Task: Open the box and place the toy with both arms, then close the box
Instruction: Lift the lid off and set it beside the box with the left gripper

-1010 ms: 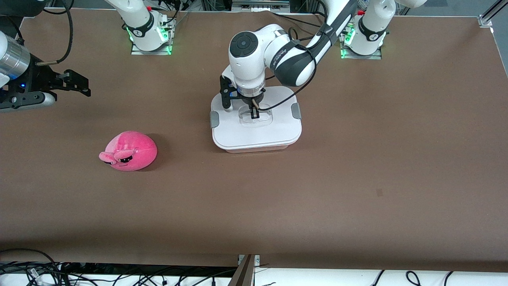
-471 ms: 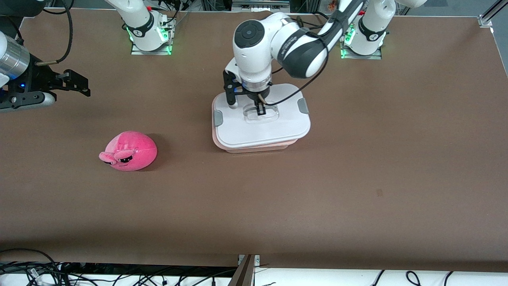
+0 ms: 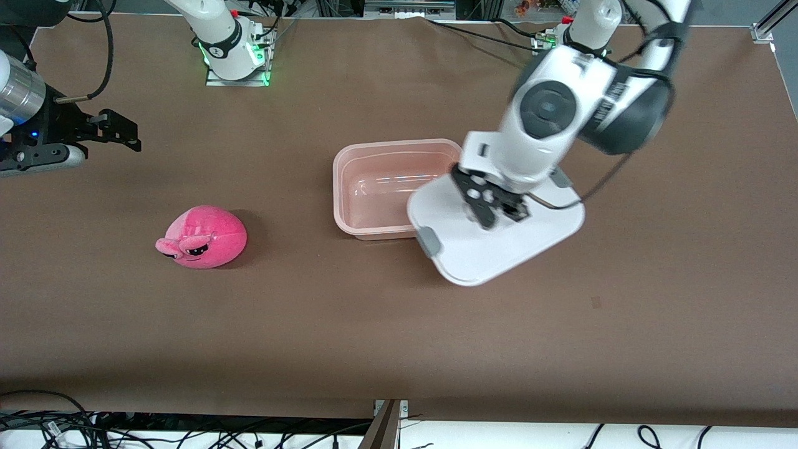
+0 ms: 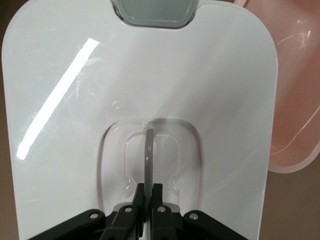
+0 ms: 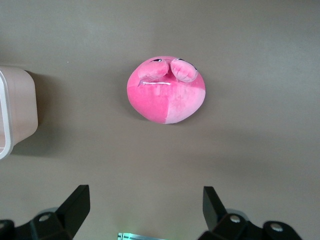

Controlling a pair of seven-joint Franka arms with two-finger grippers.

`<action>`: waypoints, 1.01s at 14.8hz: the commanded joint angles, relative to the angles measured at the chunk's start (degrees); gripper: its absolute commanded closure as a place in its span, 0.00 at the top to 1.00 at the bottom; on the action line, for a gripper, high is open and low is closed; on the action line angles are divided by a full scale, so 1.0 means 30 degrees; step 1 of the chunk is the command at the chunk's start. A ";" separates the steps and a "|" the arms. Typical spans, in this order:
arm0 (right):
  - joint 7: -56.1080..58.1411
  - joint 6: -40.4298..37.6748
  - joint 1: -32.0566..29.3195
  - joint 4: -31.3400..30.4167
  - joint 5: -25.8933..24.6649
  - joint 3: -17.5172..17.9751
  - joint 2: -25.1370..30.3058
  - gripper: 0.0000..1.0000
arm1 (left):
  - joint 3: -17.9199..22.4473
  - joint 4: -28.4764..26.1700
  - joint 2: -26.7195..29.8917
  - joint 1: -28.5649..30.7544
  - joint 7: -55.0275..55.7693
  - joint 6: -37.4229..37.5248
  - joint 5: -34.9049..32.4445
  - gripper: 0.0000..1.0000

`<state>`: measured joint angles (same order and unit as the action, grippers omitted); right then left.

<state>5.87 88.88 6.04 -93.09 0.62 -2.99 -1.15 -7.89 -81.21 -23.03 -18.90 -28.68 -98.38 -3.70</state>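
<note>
The box (image 3: 386, 187) stands open and empty at mid-table, a pale-pink tub, seen too in the left wrist view (image 4: 300, 100). Its white lid (image 3: 499, 255) hangs tilted in the air, partly over the box's rim toward the left arm's end. My left gripper (image 3: 499, 213) is shut on the lid's clear handle (image 4: 148, 155), its fingertips (image 4: 149, 192) pinching the thin bar. The pink plush toy (image 3: 202, 238) lies on the table toward the right arm's end. My right gripper (image 3: 128, 132) hovers open above the table there, with the toy (image 5: 166, 90) ahead of its empty fingers (image 5: 146, 205).
A grey clip (image 4: 155, 12) sits on the lid's edge. A corner of the box (image 5: 20, 110) shows in the right wrist view. The brown table (image 3: 399, 324) stretches wide toward the front camera. Cables hang below its front edge (image 3: 187, 436).
My left gripper has lifted the lid off the box and swung it toward the left arm's end, so the tub stands uncovered. The right arm and toy have not moved.
</note>
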 commanded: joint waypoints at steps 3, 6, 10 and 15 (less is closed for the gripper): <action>0.0300 -0.0006 -0.0050 0.0093 -0.0206 0.0029 0.0002 1.00 | -0.0154 0.1518 0.0381 0.5118 -0.3119 0.1970 0.0560 0.00; 0.0300 -0.0006 -0.0050 0.0093 -0.0235 0.0029 0.0002 1.00 | -0.0125 0.1639 0.0322 0.7288 -0.5812 0.2471 0.0387 0.00; 0.0271 0.0023 -0.0079 0.0035 -0.0206 0.0029 -0.0027 1.00 | -0.0125 0.1551 0.0264 0.9166 -0.8687 0.3113 0.0297 0.00; 0.0241 0.0549 -0.0109 -0.0227 -0.0031 0.0058 -0.0814 1.00 | -0.0124 0.1463 0.0234 1.0048 -0.9894 0.3174 0.0355 0.00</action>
<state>5.94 89.25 6.03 -93.27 0.59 -3.03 -1.88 -7.58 -77.36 -22.41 10.27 -56.35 -89.80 -3.20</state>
